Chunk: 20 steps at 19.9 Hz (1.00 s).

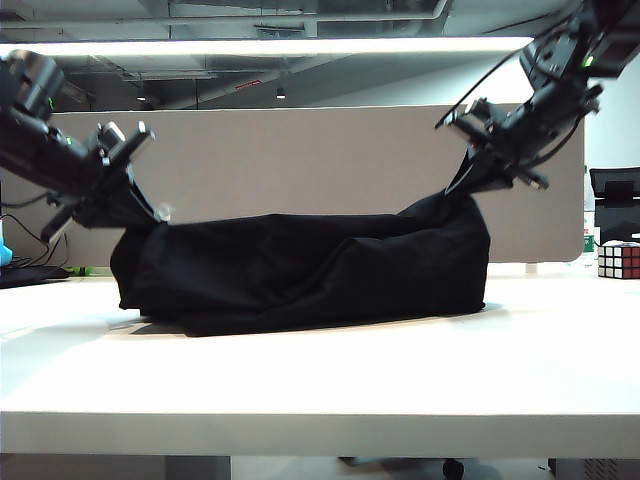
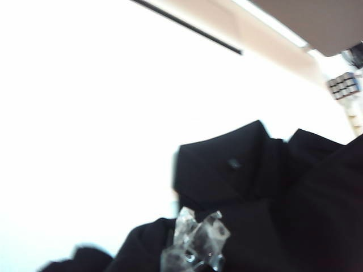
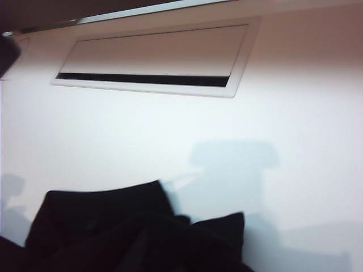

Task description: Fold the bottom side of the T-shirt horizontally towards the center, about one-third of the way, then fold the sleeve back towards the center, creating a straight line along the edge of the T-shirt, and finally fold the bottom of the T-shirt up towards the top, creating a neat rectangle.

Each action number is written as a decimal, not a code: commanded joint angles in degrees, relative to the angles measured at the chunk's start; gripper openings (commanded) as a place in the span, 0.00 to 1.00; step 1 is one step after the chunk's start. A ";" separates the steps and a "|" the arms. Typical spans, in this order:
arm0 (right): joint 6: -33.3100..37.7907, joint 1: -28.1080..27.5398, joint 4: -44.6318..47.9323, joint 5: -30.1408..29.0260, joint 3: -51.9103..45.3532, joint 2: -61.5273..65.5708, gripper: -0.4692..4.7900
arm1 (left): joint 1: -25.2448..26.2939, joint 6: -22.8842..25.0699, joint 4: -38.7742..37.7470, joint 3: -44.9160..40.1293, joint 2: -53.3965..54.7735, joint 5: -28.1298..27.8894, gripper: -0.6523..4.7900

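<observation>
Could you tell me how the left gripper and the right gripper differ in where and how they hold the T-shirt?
The left gripper holds the T-shirt at its left end, well above the table; the right gripper holds the right end higher, pulling the cloth into a peak. Both are shut on the black fabric.

Left arm angled down from upper left, left tool (image 1: 150,215) closed with clear fingertips (image 2: 195,243) pinched together, right arm descending from upper right, right tool (image 1: 462,188) closed, held higher than left.
</observation>
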 commanded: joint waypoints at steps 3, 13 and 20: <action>0.02 -0.22 3.43 2.75 8.07 7.52 0.08 | 0.92 1.60 2.21 3.87 5.25 -6.10 0.11; 3.61 -0.50 9.22 6.82 17.44 17.81 0.08 | 6.27 6.10 2.47 3.91 7.13 -16.35 0.11; 5.81 -0.50 23.04 8.41 17.40 20.39 0.55 | 11.19 6.27 11.76 3.96 10.03 -16.15 0.44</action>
